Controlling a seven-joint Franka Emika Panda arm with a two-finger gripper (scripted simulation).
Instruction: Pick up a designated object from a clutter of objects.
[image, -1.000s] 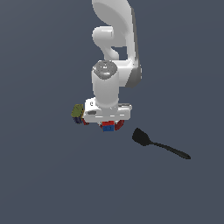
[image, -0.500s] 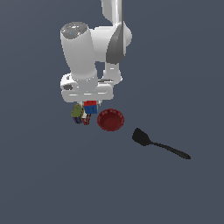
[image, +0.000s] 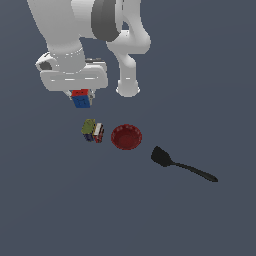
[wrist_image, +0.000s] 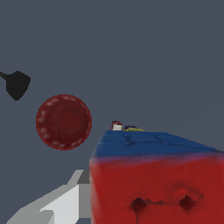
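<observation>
In the exterior view the hand (image: 81, 95) is clamped on the puzzle cube (image: 81, 98), which hangs under the white wrist, well clear of the grey floor (image: 60, 210) and apart from the rest of the clutter. A second ago the hand sat low over the pile and hid most of the bowl; now it has risen and swung toward the exterior view's left, so the red bowl (image: 126, 137), the green-red-white bundle (image: 92, 130) and the black spatula (image: 183, 165) all lie in the open below. In the wrist view the cube (wrist_image: 155, 179) fills the near frame, red and blue faces showing, with the bowl (wrist_image: 64, 121) and spatula blade (wrist_image: 17, 84) far beneath. The pick looks essentially done.
</observation>
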